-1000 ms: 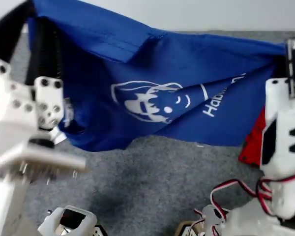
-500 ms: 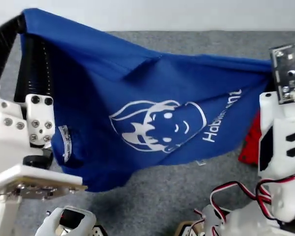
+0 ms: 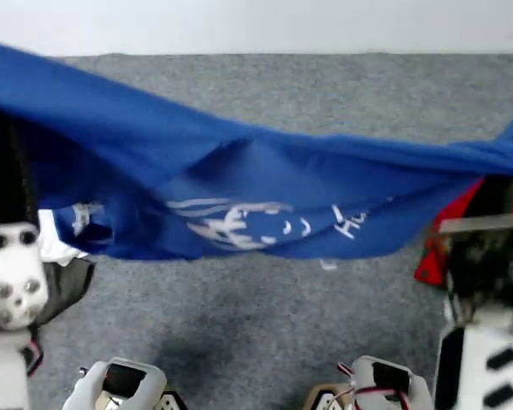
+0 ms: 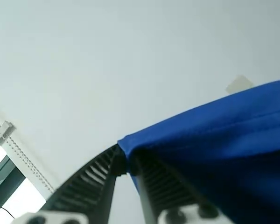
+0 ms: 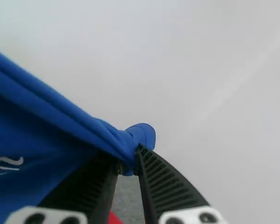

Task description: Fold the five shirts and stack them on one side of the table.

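**Item under handling.** One blue shirt [image 3: 265, 184] is held off the grey table [image 3: 265, 342]. In the high view it is stretched as a sagging band from the upper left of the frame to the right edge. The printed front hangs below the taut upper edge.

**Left gripper** [image 4: 125, 161]. The fingers are closed tight on one corner of the shirt, with the cloth pinched between the ribbed pads and running away from them.

**Right gripper** [image 5: 128, 162]. The fingers are likewise closed, on a bunched knot of the opposite end. A small fold pokes out past the tips.

**Other items.** A red shirt [image 3: 429, 260] lies on the table at the right, partly under the blue one. A dark garment [image 3: 68, 286] with something white on it lies at the left edge.

**Step in hand, as judged.** The shirt is being spread in the air before it is laid down. No fold has been made in it yet.

**Next move, as judged.** Both ends should come down level with the tension kept, so the shirt lands flat on the open grey area at centre. It must land clear of the red shirt and the dark garment. Only then should the grips let go.
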`<act>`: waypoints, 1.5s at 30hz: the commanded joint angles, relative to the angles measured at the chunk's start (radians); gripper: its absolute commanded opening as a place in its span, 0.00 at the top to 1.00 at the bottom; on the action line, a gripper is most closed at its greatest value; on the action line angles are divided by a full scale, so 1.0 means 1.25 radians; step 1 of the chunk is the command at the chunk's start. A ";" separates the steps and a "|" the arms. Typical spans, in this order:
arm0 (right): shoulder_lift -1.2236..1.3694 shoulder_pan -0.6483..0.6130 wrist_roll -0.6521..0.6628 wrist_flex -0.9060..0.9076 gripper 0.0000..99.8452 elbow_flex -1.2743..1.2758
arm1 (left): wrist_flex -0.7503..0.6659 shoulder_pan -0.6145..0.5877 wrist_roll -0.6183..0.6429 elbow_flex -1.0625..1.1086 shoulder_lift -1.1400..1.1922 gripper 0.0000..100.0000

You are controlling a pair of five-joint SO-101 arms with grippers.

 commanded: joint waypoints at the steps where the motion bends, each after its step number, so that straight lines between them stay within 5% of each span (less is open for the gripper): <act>1: -0.017 0.012 0.038 0.004 0.99 -0.025 | 0.065 -0.005 -0.007 -0.010 -0.017 0.99; 12: 0.001 0.008 0.052 0.008 0.99 0.064 | 0.221 -0.005 -0.007 0.009 -0.025 0.99; 20: 0.084 -0.045 0.049 -0.036 0.99 0.442 | 0.203 -0.004 -0.007 0.359 0.031 0.99; 32: 0.255 -0.115 0.049 -0.554 0.99 0.848 | -0.362 -0.021 -0.006 0.824 0.222 0.99; 40: 0.397 -0.115 0.054 -0.927 0.99 0.852 | -0.733 -0.099 -0.005 0.774 0.477 0.99; 45: 0.484 -0.126 0.055 -1.113 0.99 0.826 | -0.814 -0.104 -0.005 0.611 0.647 0.99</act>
